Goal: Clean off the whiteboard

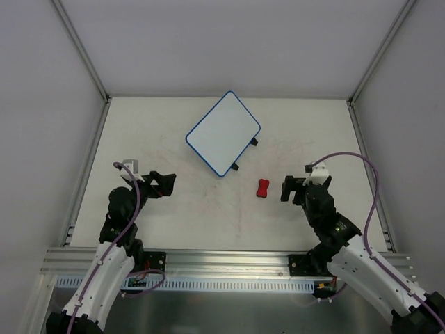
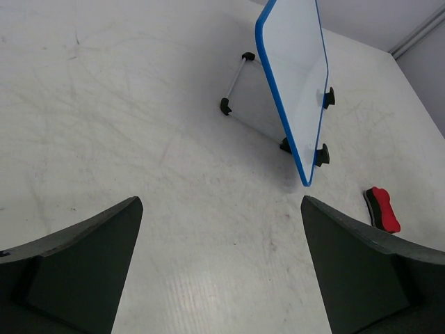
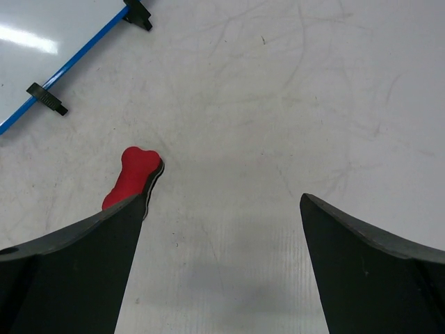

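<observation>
The whiteboard (image 1: pixel 222 133), white with a thin blue rim and two black tabs, stands tilted on a small stand at the table's back middle. It also shows in the left wrist view (image 2: pixel 295 76) and in the right wrist view (image 3: pixel 42 49). Its surface looks blank. The red bone-shaped eraser (image 1: pixel 262 188) lies on the table between the board and my right gripper (image 1: pixel 293 188). It shows in the right wrist view (image 3: pixel 132 177) beside my left finger and in the left wrist view (image 2: pixel 382 209). My right gripper is open and empty. My left gripper (image 1: pixel 161 184) is open and empty, left of the board.
The white scuffed table (image 1: pixel 208 216) is bounded by metal rails at its left and right edges and a rail along the near edge. Grey walls enclose the sides and back.
</observation>
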### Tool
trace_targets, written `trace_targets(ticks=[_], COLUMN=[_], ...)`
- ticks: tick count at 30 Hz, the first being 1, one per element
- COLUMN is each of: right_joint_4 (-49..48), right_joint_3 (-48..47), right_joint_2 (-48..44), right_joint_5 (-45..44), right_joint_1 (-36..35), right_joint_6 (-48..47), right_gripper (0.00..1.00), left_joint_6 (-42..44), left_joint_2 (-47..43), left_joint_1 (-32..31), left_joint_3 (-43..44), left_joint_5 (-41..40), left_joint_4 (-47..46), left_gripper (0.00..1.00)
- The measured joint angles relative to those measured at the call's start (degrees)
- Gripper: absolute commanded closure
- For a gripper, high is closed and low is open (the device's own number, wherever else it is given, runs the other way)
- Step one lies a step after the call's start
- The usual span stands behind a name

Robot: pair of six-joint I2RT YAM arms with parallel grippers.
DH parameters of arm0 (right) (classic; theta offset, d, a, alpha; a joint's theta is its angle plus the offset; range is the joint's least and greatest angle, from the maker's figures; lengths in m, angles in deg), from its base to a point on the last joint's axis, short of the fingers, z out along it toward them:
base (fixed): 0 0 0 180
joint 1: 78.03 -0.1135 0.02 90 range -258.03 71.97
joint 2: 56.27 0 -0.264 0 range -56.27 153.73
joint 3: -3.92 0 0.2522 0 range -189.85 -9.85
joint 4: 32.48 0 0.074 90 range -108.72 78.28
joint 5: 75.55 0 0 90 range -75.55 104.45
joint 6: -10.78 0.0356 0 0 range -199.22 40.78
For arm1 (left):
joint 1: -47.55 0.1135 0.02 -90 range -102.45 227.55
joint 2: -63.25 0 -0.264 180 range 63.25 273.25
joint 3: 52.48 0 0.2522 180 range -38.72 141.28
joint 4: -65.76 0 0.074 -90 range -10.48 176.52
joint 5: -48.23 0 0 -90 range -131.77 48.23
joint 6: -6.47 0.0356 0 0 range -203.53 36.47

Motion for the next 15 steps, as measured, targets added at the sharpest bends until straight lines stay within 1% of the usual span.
trace_targets(ticks=[7,15], right_joint_4=[-0.59,-0.59], right_joint_3=[0.00,0.07], right_joint_2=[3.06,0.61], right_joint_5=[0.04,0.09], right_joint_1=[0.00,0.00], right_joint_6=[-0.02,-0.31], right_gripper=[0.01,0.01], left_joint_6=[0.07,0.04], left_joint_2=[0.22,2.19], left_joint_1=[0.00,0.00], left_joint_3=[-0.24,-0.24], left_joint_5=[0.04,0.09], left_joint_4=[-0.24,-0.24], left_gripper=[0.01,0.01])
